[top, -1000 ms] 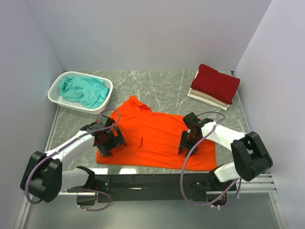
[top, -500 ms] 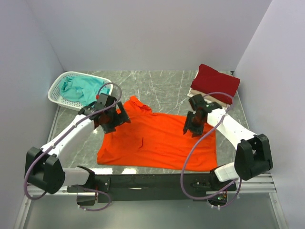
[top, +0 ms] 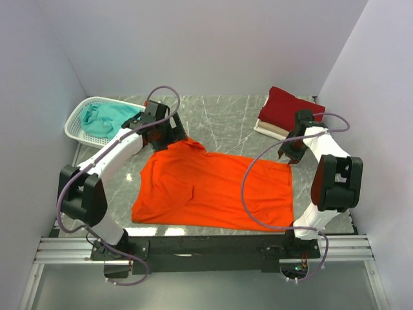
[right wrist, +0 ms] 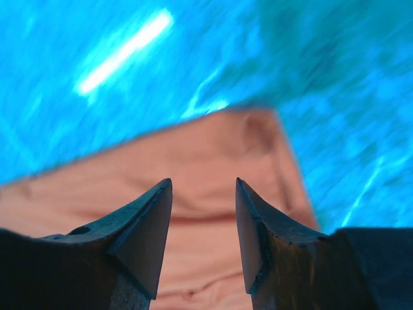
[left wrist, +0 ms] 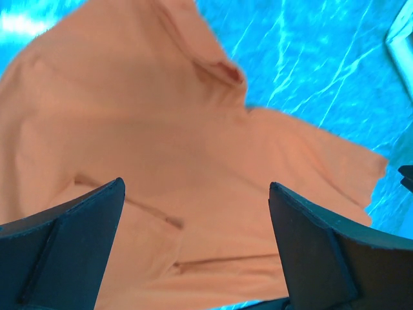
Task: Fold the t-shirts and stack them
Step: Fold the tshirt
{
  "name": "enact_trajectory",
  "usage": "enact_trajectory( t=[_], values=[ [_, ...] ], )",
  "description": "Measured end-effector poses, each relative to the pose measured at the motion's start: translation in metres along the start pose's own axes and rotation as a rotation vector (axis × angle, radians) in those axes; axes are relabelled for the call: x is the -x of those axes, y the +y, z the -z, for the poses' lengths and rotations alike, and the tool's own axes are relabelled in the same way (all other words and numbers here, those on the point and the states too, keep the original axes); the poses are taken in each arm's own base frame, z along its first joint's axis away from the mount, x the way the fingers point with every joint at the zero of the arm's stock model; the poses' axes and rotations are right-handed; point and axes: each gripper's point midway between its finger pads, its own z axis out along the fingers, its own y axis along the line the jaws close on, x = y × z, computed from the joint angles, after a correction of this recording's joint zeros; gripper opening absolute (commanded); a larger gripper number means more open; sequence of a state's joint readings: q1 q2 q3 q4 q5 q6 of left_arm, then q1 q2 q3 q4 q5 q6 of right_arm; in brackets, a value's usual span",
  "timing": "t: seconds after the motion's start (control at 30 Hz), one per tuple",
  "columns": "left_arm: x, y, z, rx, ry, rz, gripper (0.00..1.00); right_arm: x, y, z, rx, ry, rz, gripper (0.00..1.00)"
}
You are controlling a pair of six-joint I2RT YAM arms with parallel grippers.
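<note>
1. Work item: orange t-shirt (top: 213,190) lies spread flat at mid-table (top: 219,113), between the two arms. Long axis runs left-right, parallel to the near edge. Collar end is at the far-left.
2. Other shirts: dark red t-shirt (top: 293,111) is folded and sits on the tan and cream-white t-shirts (top: 274,131) at the far-right corner, which forms the stack. Teal t-shirt (top: 110,121) lies crumpled in the basket (top: 76,123) at far-left.
3. Left gripper (left wrist: 195,187): jaws fully apart, nothing between them, not gripping. Pos. is over the shirt's far-left part, by the collar and sleeve. Wrist view shows cloth filling the space under both fingers.
4. Right gripper (right wrist: 203,181): jaws part-way apart, gap clear, no cloth pinched. Pos. is over the shirt's far-right corner. In the wrist view the corner tip lies just ahead and slightly to the right of the fingertips.
5. Key relation: far edge of the shirt spans from one gripper to the other, one arm per end. Each arm is nearest its own corner, so no cross-reach is req'd. Whether either gripper touches the cloth can't be told from the pictures.
6. Likely next step (judgement): lower both grippers, pinch the far edge at each end, then draw it toward the near edge, i.e. across the short axis.
7. Risk (judgement): right gripper sits close to the corner tip, so a small overshoot could miss the cloth.
8. Progress (judgement): three shirts stacked, orange in hand, teal not yet started.
</note>
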State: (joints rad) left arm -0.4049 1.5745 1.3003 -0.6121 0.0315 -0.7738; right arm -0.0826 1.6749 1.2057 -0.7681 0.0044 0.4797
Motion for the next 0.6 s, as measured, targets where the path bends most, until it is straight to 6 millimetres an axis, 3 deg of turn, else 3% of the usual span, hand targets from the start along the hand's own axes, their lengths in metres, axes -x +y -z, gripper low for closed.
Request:
enact_trajectory(
  t=[0.13,0.37,0.6],
  values=[
    [0.015,-0.005,-0.007,-0.010,-0.019,-0.013,0.99,0.014,-0.021,-0.013,-0.054,-0.014,-0.033,0.49],
    [0.020,0.002,-0.012,-0.004,-0.017,0.002,0.98,0.027,-0.050,-0.026,-0.084,-0.047,-0.077,0.45],
    [0.017,0.010,-0.023,0.011,0.010,0.009,0.98,0.021,-0.053,-0.047,-0.062,-0.012,-0.089,0.42]
  ],
)
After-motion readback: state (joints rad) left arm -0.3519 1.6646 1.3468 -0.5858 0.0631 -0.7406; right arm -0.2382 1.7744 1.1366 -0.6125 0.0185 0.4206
